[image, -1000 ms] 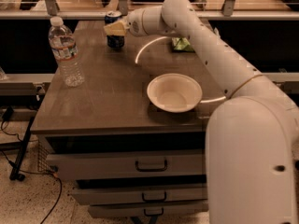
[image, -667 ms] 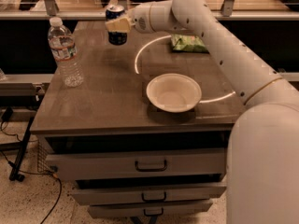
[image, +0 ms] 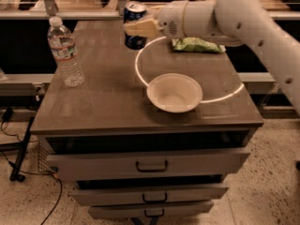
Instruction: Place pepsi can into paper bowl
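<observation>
**A:** What sits nearest you?

**B:** The drawer fronts (image: pixel 150 165), then the paper bowl (image: pixel 174 93), upright and with nothing in it, near the front edge of the tabletop (image: pixel 103 107). A water bottle (image: pixel 65 50) stands off to the left.

**A:** And the pepsi can?

**B:** Farther back, left of the bowl. The pepsi can (image: pixel 135 41) hangs upright above the tabletop, pinched across its middle by the gripper (image: pixel 137 28). The 2 fingers press on the can's sides and touch nothing else.

**A:** How will it handle?

**B:** Treat it as thin, smooth metal: stiff, probably slick, and likely to dent under a hard squeeze. Mid-height is your best hold. The bowl looks light and may slide when you set the can in.

**A:** Anything beyond?

**B:** A green snack bag (image: pixel 197 45) lies farthest back, right of the can.
</observation>
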`<state>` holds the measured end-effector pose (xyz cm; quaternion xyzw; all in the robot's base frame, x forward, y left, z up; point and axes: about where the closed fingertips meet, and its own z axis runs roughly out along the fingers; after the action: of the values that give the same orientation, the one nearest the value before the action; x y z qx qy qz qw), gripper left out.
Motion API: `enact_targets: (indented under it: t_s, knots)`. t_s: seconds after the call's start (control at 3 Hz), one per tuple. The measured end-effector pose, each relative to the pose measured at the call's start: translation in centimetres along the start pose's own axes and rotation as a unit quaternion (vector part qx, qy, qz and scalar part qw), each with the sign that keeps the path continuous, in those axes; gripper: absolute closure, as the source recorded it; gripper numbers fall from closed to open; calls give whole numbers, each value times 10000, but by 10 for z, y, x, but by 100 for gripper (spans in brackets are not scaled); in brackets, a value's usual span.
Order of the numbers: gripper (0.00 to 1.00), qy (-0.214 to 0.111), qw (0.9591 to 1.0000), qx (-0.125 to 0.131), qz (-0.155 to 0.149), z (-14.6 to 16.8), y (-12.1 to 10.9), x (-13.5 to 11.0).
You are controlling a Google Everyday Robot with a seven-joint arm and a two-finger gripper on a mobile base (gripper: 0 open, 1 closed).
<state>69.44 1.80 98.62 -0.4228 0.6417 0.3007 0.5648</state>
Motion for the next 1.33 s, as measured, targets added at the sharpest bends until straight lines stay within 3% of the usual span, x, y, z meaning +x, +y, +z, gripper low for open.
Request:
enact_targets:
  t_s: [0.33, 0.67, 1.0, 1.33]
  knots:
    - [100, 205, 9987, 390, 250, -76, 11, 26]
    - [100, 400, 9974, 439, 401, -115, 22, 44]
    - [100, 636, 9964, 315, 459, -139, 31, 57]
    - [100, 845, 9956, -25, 406, -147, 52, 74]
